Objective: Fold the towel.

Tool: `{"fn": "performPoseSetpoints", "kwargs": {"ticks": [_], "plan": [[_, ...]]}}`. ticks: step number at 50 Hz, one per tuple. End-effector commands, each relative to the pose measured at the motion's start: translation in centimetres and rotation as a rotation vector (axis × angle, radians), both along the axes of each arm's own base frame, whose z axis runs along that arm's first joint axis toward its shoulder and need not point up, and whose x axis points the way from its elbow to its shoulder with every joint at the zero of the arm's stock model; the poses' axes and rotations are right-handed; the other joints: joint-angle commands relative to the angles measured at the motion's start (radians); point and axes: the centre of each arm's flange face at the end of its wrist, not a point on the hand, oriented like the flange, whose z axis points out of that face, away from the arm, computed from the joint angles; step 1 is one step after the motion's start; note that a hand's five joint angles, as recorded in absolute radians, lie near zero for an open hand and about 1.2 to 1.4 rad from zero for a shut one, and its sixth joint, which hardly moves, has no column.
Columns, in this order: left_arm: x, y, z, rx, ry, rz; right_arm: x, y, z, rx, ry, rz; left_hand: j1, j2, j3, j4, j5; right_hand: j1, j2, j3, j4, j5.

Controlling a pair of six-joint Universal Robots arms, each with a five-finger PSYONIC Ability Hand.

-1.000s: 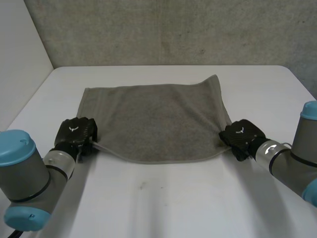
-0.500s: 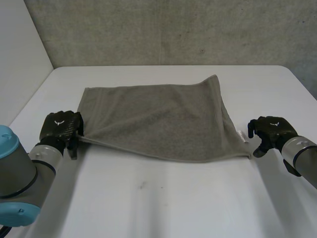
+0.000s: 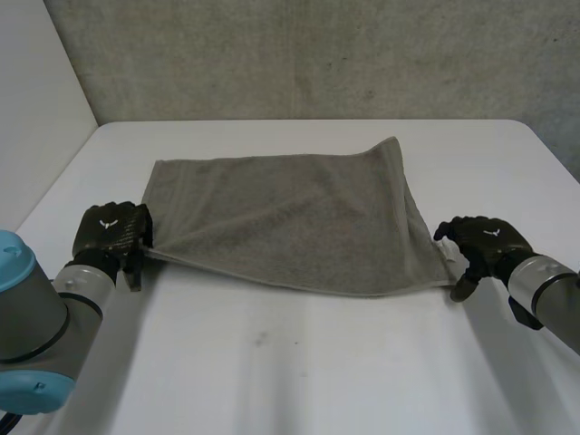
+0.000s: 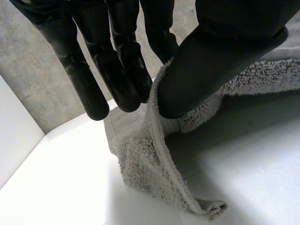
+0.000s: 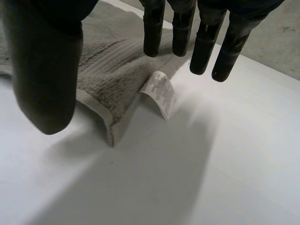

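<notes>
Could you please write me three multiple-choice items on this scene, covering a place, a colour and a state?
1. Where on the towel is the white label? A at the corner under the right hand; B at a far corner; C in the middle.
2. What colour is the towel? A blue; B grey; C red.
3. What is the left hand doing? A hovering open; B pinching a towel corner; C making an empty fist.
Answers: 1 A, the label juts out beneath its fingertips; 2 B, grey on the white table; 3 B, thumb and fingers clamp the cloth.
</notes>
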Motion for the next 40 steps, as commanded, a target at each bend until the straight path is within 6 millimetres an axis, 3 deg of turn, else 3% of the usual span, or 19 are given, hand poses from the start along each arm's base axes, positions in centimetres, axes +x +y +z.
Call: {"fn": "performPoseSetpoints", "kwargs": {"ticks": [1, 6, 9, 10, 11, 13, 14, 15, 19, 27, 36, 37, 40], "plan": [[0.0, 0.1, 0.0, 0.002, 0.000, -0.002, 0.3, -0.1, -0.9, -0.002, -0.009, 0.031, 0.193, 0.178, 0.178, 0.176, 0.187, 0.105, 0.116, 0.122, 0.115, 0.091], [0.0, 0.1, 0.0, 0.002, 0.000, -0.002, 0.4, -0.5, -1.5, -0.016, -0.009, 0.033, 0.193, 0.178, 0.178, 0.176, 0.187, 0.143, 0.154, 0.160, 0.153, 0.129], [0.0, 0.1, 0.0, 0.002, 0.000, -0.002, 0.4, -0.9, -1.7, -0.041, -0.010, 0.035, 0.193, 0.178, 0.178, 0.176, 0.187, 0.325, 0.336, 0.342, 0.335, 0.311], [0.0, 0.1, -0.1, 0.003, -0.001, -0.002, 0.4, -1.2, -1.7, -0.058, -0.015, 0.031, 0.193, 0.178, 0.178, 0.176, 0.187, 0.482, 0.493, 0.499, 0.492, 0.468], [0.0, 0.0, -0.1, 0.002, 0.000, -0.001, 0.4, -1.2, -1.7, -0.058, -0.015, 0.031, 0.193, 0.178, 0.178, 0.176, 0.187, 0.483, 0.495, 0.500, 0.494, 0.469], [0.0, 0.0, -0.1, 0.002, 0.000, -0.001, 0.4, -1.8, -1.5, -0.098, -0.021, 0.023, 0.193, 0.178, 0.178, 0.176, 0.187, 0.811, 0.822, 0.827, 0.821, 0.796], [0.0, 0.0, -0.2, 0.002, 0.000, -0.001, 0.4, -1.8, -1.5, -0.098, -0.021, 0.023, 0.193, 0.178, 0.178, 0.176, 0.187, 0.812, 0.824, 0.829, 0.822, 0.798], [0.0, 0.0, -0.2, 0.002, 0.000, -0.001, 0.2, -2.2, -1.2, -0.112, -0.023, 0.013, 0.193, 0.178, 0.178, 0.176, 0.187, 1.023, 1.035, 1.040, 1.033, 1.009], [0.0, 0.0, -0.4, 0.008, -0.001, -0.001, 0.0, -2.4, -0.3, -0.135, -0.049, -0.003, 0.193, 0.178, 0.178, 0.176, 0.187, 1.026, 1.037, 1.042, 1.036, 1.011], [0.0, 0.2, -0.6, 0.018, -0.005, -0.001, -1.2, -1.3, 5.2, -0.269, -0.108, -0.028, 0.193, 0.178, 0.178, 0.176, 0.187, 1.026, 1.037, 1.042, 1.036, 1.011], [0.0, 0.2, -0.7, 0.018, -0.010, -0.002, -0.8, -0.5, 6.7, -0.296, -0.115, 0.015, 0.193, 0.178, 0.178, 0.176, 0.187, 1.026, 1.037, 1.042, 1.036, 1.011], [0.1, 0.3, -0.8, 0.022, -0.012, -0.002, -0.9, -0.5, 6.7, -0.289, -0.114, 0.015, 0.059, 0.044, 0.045, 0.043, 0.054, 1.026, 1.037, 1.042, 1.036, 1.011], [0.1, 0.2, -0.8, 0.022, -0.015, -0.001, -0.8, -0.2, 6.6, -0.264, -0.114, 0.020, -0.018, -0.033, -0.033, -0.035, -0.024, 1.026, 1.037, 1.042, 1.036, 1.011]]}}
